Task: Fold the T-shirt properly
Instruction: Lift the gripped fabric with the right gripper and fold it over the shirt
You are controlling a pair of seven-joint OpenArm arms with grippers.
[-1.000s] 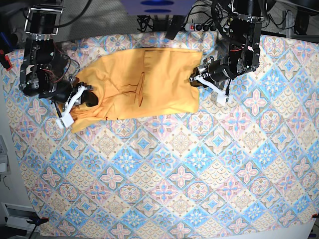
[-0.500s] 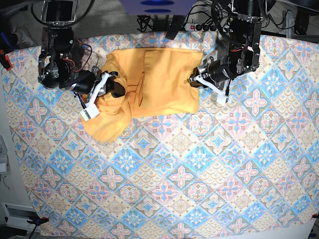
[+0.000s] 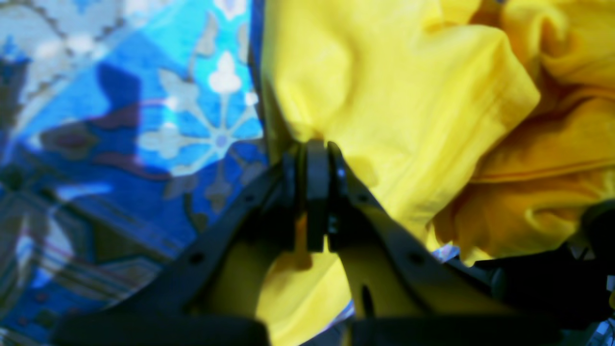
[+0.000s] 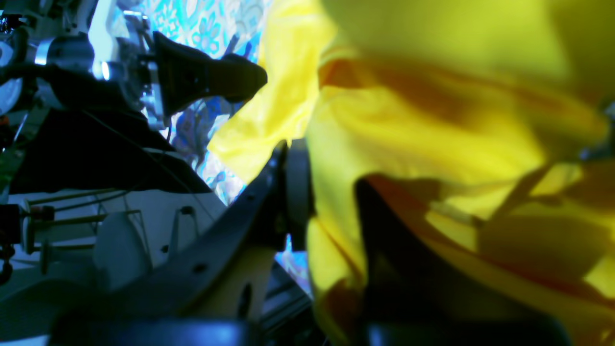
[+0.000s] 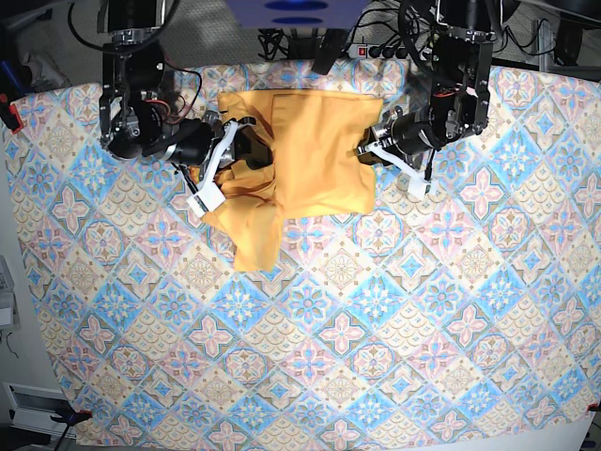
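Observation:
The yellow-orange T-shirt (image 5: 315, 150) lies at the back middle of the patterned tablecloth (image 5: 376, 329). Its left part is lifted and bunched, with a flap hanging toward the front. My right gripper (image 5: 246, 143) is shut on that bunched cloth. In the right wrist view the shirt (image 4: 432, 134) drapes over the gripper (image 4: 326, 178) and hides one finger. My left gripper (image 5: 364, 150) is shut on the shirt's right edge. In the left wrist view its fingertips (image 3: 312, 158) pinch the yellow hem (image 3: 399, 105) low over the tablecloth (image 3: 144, 120).
A power strip (image 5: 380, 50) and cables lie behind the table's back edge. A red clamp (image 5: 9, 113) sits at the left edge. The other arm's black finger (image 4: 211, 79) shows in the right wrist view. The tablecloth's front edge runs along the bottom right.
My right gripper has carried the shirt's left part inward, over the shirt's body; a flap now hangs to the front. The left arm has not moved.

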